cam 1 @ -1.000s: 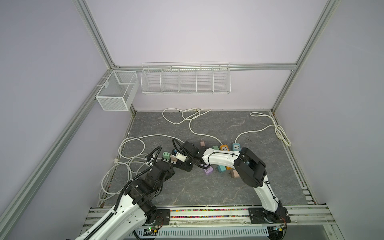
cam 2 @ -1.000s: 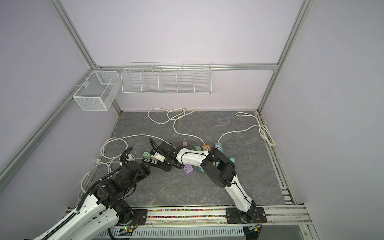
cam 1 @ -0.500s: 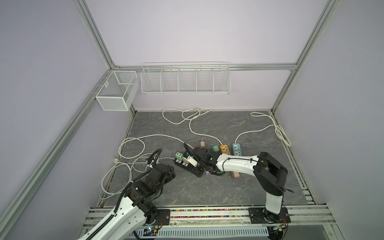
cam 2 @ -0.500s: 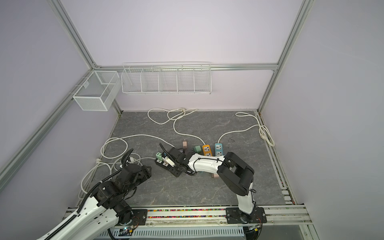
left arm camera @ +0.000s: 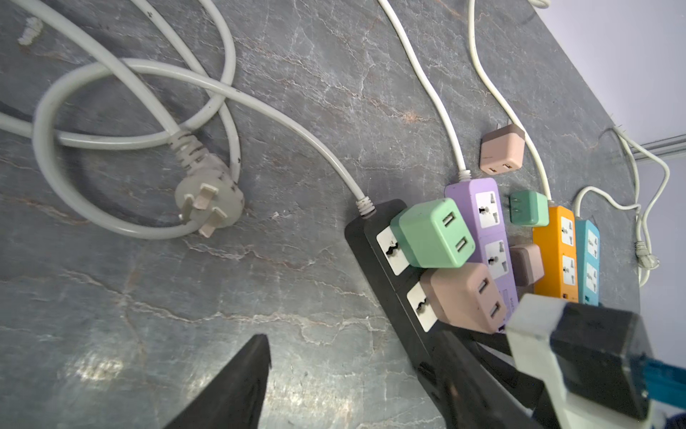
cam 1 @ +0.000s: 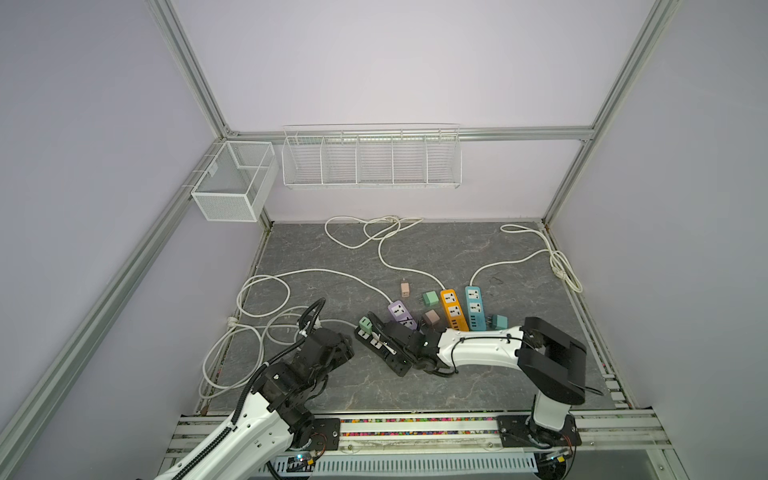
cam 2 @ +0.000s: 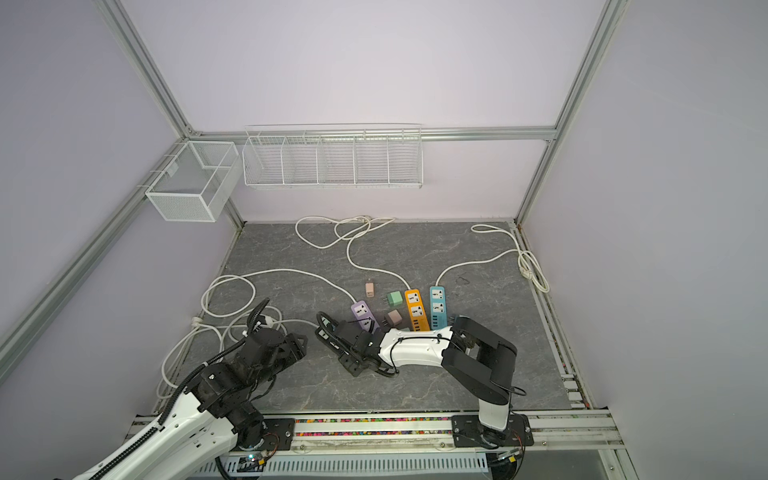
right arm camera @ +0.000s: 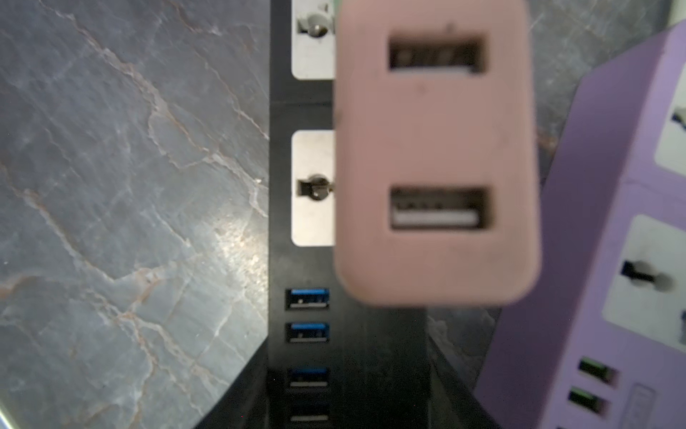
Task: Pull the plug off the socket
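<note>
Right elbow (cam 1: 552, 361) swung outward, right pincer (cam 1: 390, 343) at rounded pink plug (left arm camera: 464, 297), grip unclear, left pincer (cam 2: 302, 347) spread.

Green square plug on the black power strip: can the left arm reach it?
Probably yes: the green square plug faces the left arm's open fingers across bare grey floor; the right arm is at the neighbouring pink square plug, not between.

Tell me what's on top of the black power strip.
A green adapter and a pink adapter sit on the black power strip's two sockets; the blue USB ports are bare. The adapters cover their own prongs and most of each socket face.
</note>
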Action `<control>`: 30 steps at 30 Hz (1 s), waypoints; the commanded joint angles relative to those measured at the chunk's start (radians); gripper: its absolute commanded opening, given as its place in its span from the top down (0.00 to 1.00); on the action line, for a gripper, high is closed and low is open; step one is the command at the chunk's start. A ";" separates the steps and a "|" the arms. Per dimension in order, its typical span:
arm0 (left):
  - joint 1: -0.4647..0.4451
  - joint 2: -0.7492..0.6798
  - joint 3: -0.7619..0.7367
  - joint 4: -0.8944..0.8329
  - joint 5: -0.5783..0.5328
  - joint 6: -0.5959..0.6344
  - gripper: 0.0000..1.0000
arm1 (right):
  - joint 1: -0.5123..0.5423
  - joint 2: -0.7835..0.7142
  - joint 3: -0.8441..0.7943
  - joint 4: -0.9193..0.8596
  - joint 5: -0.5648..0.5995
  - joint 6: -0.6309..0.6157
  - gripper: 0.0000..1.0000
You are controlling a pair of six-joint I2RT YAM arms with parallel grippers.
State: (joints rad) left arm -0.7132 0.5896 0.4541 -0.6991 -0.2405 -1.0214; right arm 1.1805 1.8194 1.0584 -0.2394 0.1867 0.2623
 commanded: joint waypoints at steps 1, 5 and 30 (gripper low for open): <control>0.008 0.004 -0.011 0.007 0.009 -0.021 0.29 | 0.007 -0.017 -0.024 0.027 0.025 0.072 0.55; 0.009 0.001 -0.017 0.018 0.021 -0.022 0.29 | 0.010 -0.025 -0.025 0.032 0.027 0.071 0.45; 0.119 0.152 -0.116 0.319 0.222 -0.017 0.41 | -0.031 -0.064 0.125 -0.046 0.001 0.060 0.28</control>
State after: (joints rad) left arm -0.6056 0.7425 0.3599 -0.4343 -0.0387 -1.0351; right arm 1.1645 1.7172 1.1461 -0.2741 0.1947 0.3153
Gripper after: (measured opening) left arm 0.586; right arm 0.728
